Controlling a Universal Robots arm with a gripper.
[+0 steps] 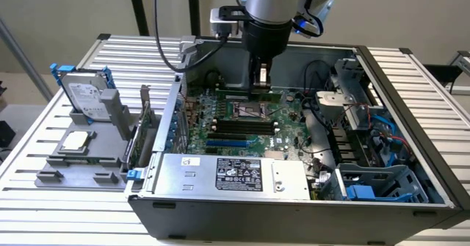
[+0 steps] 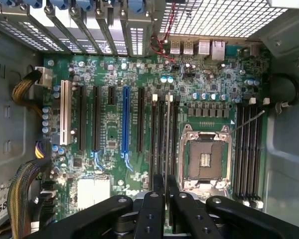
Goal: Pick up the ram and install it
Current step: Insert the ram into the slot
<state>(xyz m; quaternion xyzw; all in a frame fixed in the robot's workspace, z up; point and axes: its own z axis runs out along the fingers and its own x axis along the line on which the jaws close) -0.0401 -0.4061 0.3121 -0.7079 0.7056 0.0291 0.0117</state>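
A slatted metal table (image 1: 411, 75) carries an open computer case (image 1: 294, 213) lying on its side, motherboard (image 2: 109, 99) facing up, and the single arm is right down inside it. The gripper (image 1: 261, 86) has its fingers pinched almost together on the top edge of the ram (image 1: 239, 96). That is one green stick, hanging straight below the fingertips. Its long axis runs across the exterior view from left to right, in line with the memory slots (image 2: 162, 134) under it. From the wrist, the gripper (image 2: 165, 181) looks straight down the ram (image 2: 168, 134), which shows as a pale thin edge over the bank of slots just beside the empty processor socket (image 2: 205, 157). Whether it has met a slot, I can't tell. The count: one arm, one gripper, one ram, one socket with a slot bank on either side. Off at the exterior view's left sits one grey holder (image 1: 52, 169) with one hard drive (image 1: 82, 97) and one processor chip (image 1: 76, 141).
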